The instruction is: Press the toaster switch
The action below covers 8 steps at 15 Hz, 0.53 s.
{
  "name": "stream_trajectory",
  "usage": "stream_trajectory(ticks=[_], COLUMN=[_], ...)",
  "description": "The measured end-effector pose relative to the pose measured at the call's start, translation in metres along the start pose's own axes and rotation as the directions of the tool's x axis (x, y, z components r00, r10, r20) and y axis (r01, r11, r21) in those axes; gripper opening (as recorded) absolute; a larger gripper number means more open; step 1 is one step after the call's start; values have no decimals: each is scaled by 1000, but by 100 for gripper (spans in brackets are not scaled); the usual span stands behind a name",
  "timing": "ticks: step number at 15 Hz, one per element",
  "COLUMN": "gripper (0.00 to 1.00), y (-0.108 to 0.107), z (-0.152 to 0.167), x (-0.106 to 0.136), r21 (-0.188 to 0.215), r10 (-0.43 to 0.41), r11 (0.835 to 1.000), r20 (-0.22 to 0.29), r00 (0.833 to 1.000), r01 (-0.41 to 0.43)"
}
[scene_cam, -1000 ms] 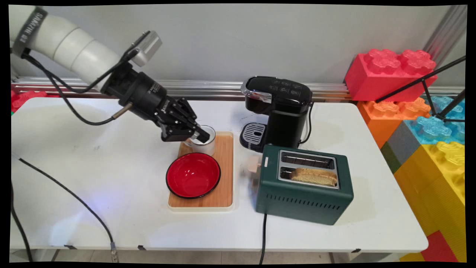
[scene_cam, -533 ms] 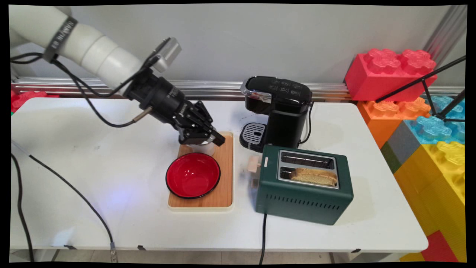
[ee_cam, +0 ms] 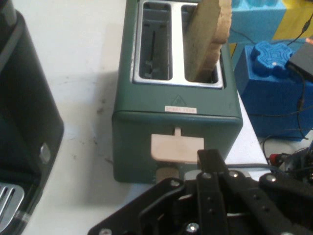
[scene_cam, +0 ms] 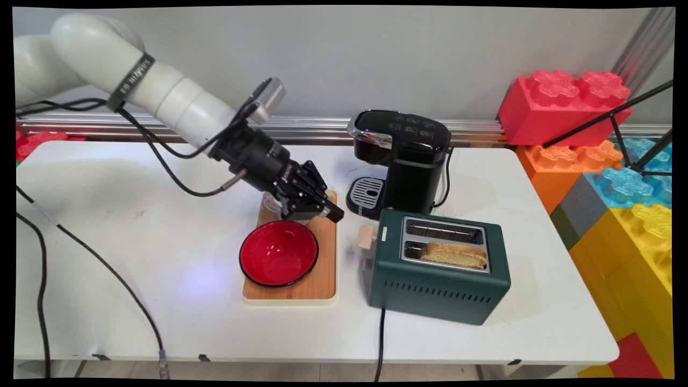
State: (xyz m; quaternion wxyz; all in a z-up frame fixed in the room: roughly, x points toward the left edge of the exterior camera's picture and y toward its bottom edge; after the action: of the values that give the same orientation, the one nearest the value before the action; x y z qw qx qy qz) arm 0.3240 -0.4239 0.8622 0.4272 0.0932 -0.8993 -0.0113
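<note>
Toaster lever now faces my gripper, which has travelled right from the mug across the wooden tray. My fingers are pressed together, gripping nothing. Lettering starting with SA marks my arm; the toaster label is illegible.

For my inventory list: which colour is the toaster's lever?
Pale beige, on the dark green toaster; the lever shows best in the hand view.

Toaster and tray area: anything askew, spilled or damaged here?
Nothing stands out. The bread slice stands in one slot of the green toaster, the red bowl sits upright on the wooden tray, and no spill shows.
</note>
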Motion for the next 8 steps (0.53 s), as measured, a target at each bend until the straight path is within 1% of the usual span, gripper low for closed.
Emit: stream_trajectory(ticks=[3,8], gripper=[0,0], y=[-2,-6], z=[14,30], x=[-8,-16], r21=[-6,13], r10=[-7,-26], r11=[1000,1000], r20=[-21,-59], r00=[1000,998], r01=[6,27])
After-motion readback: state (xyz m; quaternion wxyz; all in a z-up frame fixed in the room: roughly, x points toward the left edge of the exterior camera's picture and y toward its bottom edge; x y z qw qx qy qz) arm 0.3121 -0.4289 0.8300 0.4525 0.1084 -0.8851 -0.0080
